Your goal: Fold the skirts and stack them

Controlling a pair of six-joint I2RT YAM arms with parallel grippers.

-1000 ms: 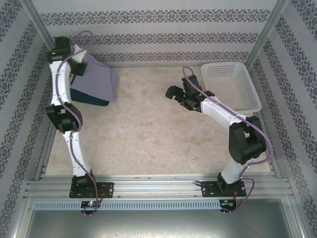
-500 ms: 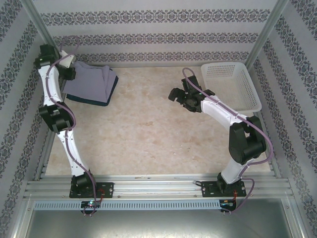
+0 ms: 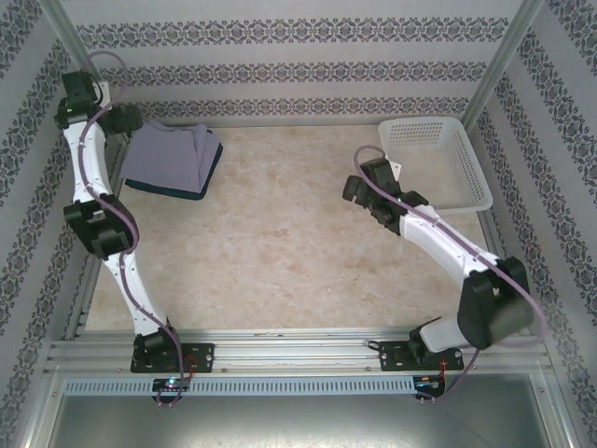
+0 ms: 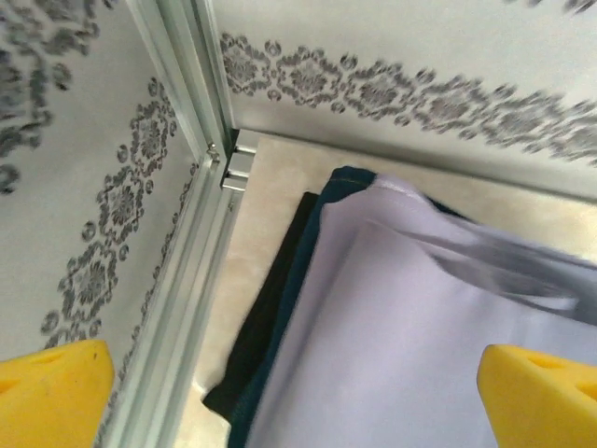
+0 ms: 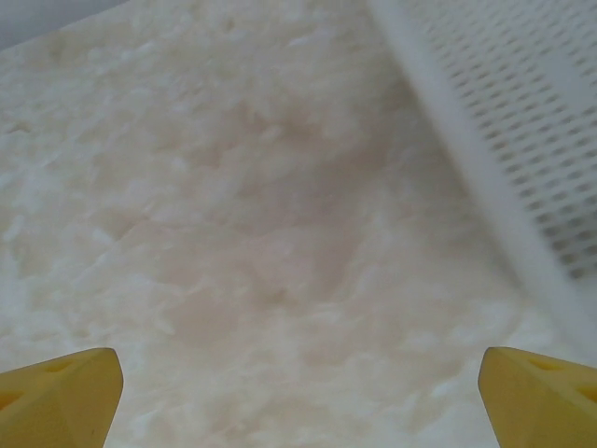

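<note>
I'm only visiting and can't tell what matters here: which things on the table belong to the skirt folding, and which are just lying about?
Part of the job, all in one pile at the far left:
- lavender skirt, on top
- dark blue skirt, under it
- black skirt, at the bottom

Just lying about:
- white basket, far right corner

We see wallpaper [image 4: 373, 84], grey floral bands on white, ahead of the left gripper [image 4: 298, 401], with an aluminium corner post [image 4: 191, 84] off to its left. Below the right gripper [image 5: 298, 397]: beige marbled tabletop [image 5: 233, 233], with a soft shadow across its middle.
</note>
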